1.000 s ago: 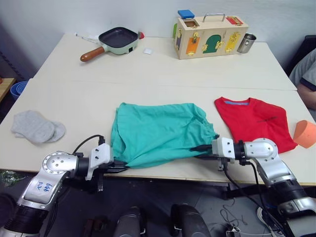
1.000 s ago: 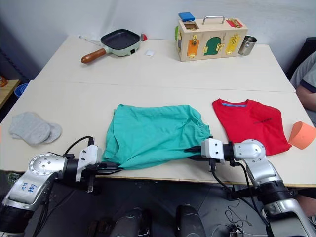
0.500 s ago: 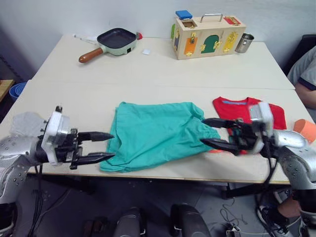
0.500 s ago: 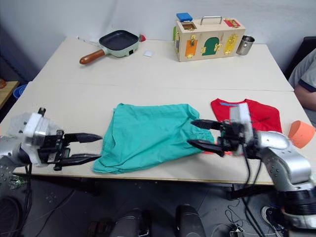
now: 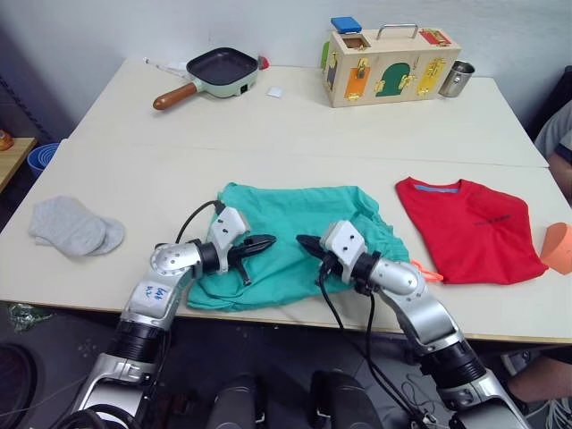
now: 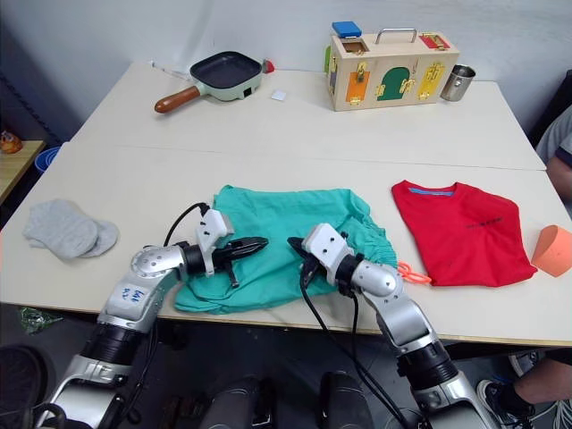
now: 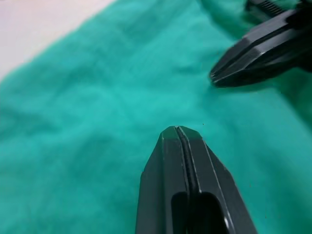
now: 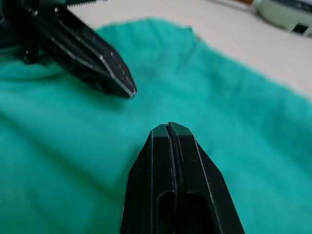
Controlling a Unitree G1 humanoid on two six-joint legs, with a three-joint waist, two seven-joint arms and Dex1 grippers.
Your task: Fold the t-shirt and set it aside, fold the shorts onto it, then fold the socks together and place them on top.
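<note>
Hovering over shorts: left tool (image 5: 266,241) and right tool (image 5: 306,242), tips facing one another, near but apart, above the teal cloth.
Left tool: both fingers pressed together in the left wrist view, pinching nothing.
Right tool: fingers likewise pressed together, nothing between them.
Shorts (image 5: 295,234): crumpled at the counter's near middle, near hem close to the front edge, orange drawstring (image 5: 427,271) trailing out toward the t-shirt.
T-shirt (image 5: 469,227): folded, to the right, blue collar band facing the far side, small dark chest print too small to read.
Socks (image 5: 76,227): light grey, overlapping, on the left near the counter's left edge, well apart from the shorts.
Open room: bare counter (image 5: 268,134) between shorts and far items, also between socks and shorts.
Far edge: frying pan (image 5: 210,73), seemingly holding nothing; wooden latch box (image 5: 391,64) with a blue block on top; metal cup (image 5: 457,79) just beside it.
Right edge: orange cone-shaped object (image 5: 559,248).
Writing: blue handwritten marks on the left arm, not legible.
</note>
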